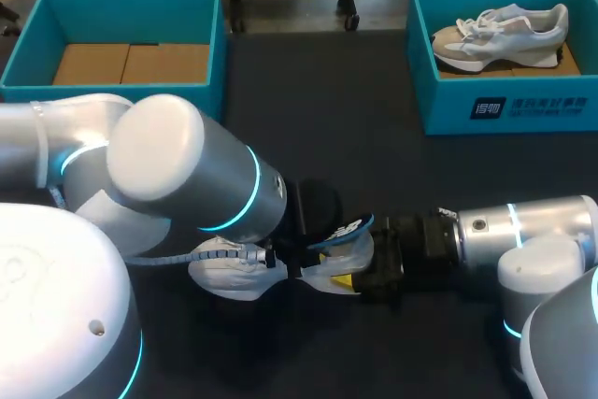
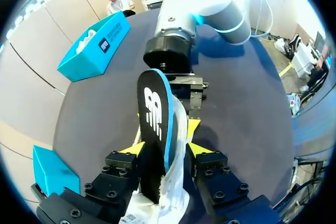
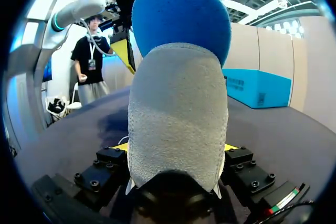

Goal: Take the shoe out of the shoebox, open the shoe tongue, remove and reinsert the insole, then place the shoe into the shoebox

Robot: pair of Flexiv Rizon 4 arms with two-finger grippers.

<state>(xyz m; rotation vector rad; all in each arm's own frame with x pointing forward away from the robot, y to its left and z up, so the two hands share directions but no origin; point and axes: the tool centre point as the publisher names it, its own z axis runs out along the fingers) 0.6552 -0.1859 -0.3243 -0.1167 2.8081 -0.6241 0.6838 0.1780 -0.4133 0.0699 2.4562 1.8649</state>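
Dark bench point(image 1: 374, 165), 2 teal boxes at the far edge. The left shoebox point(image 1: 28, 63) has only a cardboard liner point(image 1: 131, 63) in it. The right shoebox point(image 1: 448, 109) holds a spare sneaker point(image 1: 505, 35), white/grey, on its sole w/ the toe toward the box's left wall. The worked shoe point(image 1: 229, 273) is out of both boxes, near the front-middle of the bench and well apart from them. It's white, lying lengthwise betw. the two arms, laces visible under the left arm point(image 1: 187, 175). Whether it touches the bench: can't tell. The insole point(image 1: 341, 229), black top w/ blue edge, sticks up out of the shoe at the end nearest the right arm point(image 1: 533, 226). In the left wrist view the left hand point(image 2: 165, 149) has a yellow tip on each side of the shoe, both pressing in, so it's clamped on the shoe. The insole stands upright betw. the fingers, its lower end tucked into the white upper. The right arm's gripper sits just ahead, facing it. In the right wrist view the right hand point(image 3: 177, 148) is clamped on the shoe's grey-white fabric end, a yellow tip tight against either side. The insole's blue underside rises above that fabric. One yellow tip of the left hand shows beside the insole, further ahead.
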